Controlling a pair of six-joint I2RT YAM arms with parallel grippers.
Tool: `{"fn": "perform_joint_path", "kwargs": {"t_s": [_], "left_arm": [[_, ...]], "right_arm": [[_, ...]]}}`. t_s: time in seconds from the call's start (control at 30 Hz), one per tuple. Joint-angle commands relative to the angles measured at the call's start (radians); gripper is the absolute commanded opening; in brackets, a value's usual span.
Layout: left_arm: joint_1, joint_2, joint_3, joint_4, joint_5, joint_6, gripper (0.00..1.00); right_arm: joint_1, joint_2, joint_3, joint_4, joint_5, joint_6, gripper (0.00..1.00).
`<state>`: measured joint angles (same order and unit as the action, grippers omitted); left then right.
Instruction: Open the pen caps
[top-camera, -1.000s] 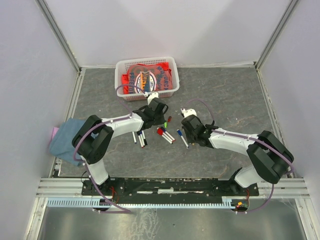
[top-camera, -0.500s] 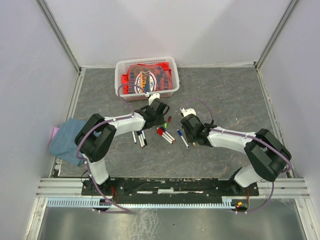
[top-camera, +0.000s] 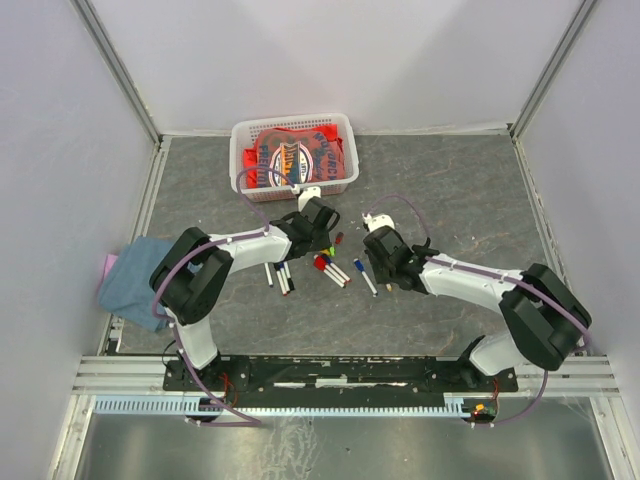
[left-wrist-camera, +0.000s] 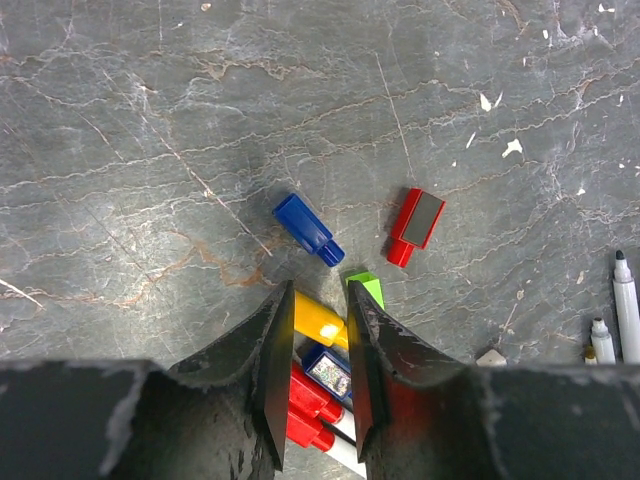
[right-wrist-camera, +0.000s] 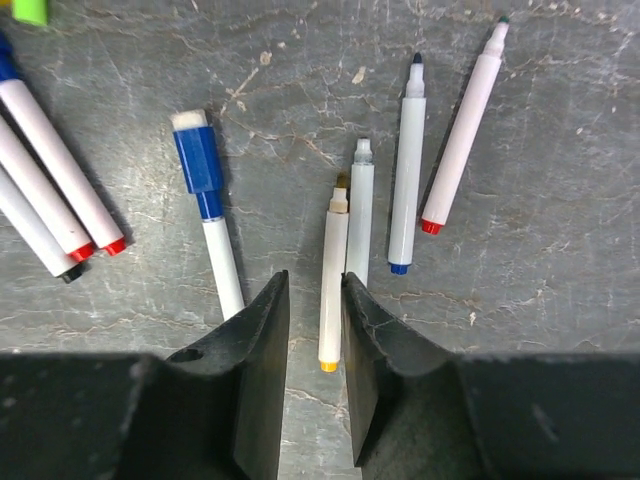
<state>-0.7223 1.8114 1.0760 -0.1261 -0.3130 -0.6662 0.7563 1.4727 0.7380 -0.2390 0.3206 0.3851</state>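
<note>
Left tool (left-wrist-camera: 320, 305) hangs slightly spread over a yellow cap (left-wrist-camera: 322, 320), blue cap (left-wrist-camera: 308, 228) at 12 o'clock. Right tool (right-wrist-camera: 314, 300) hangs slightly spread over a pen (right-wrist-camera: 331, 290).

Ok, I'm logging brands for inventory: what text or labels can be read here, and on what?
Red bag in the white basket: blue oval logo, lettering too small to read.
Dark blue cap between the fingers of the left gripper: printed label, too blurred to read.
</note>
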Motion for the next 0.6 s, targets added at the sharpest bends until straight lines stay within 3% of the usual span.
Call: {"fn": "perform_joint_path", "kwargs": {"t_s": [0.0,0.2,0.4,0.57], "left_arm": [[-0.004,-0.006,0.033,0.013,-0.028,0.034,0.34],[-0.005,-0.036,0.027,0.012,-0.029,0.036,0.36],[-0.005,-0.107,-0.003,0.023,-0.013,0.034,0.54],[-0.005,-0.159,-0.038,0.046,0.02,0.026,0.6]], "right_arm": [[-0.002,-0.067,0.055,-0.002,-0.004,-0.015,0.35],[0.021,-0.08,0.058,0.01,-0.075,-0.023,0.37],[0.041,-0.03,0.054,0.04,-0.133,-0.017,0.38],[0.044,0.006,0.049,0.055,-0.149,-0.008,0.38]]}}
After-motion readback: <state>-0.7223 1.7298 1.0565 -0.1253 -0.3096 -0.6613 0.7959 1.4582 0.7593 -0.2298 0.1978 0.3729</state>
